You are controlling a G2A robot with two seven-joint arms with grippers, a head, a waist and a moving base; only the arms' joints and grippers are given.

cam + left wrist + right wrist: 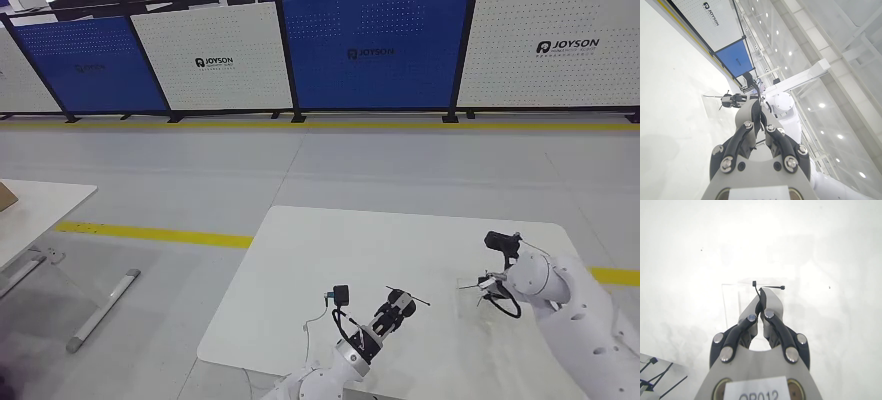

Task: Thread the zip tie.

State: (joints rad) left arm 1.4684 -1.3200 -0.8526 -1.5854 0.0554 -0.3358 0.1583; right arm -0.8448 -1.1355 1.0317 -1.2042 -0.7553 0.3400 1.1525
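Above the table [300, 260], left gripper [405, 300] pinches left tie [421, 300]; right gripper [761, 292] pinches right tie [754, 283].

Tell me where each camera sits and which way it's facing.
Top view: above the arms, looking down at the table; both arms show.
Left wrist view: on that wrist, looking past the left gripper toward the right gripper.
Right wrist view: on that wrist, looking down the right gripper at its zip tie.
Shared: the right gripper, both wrist views.
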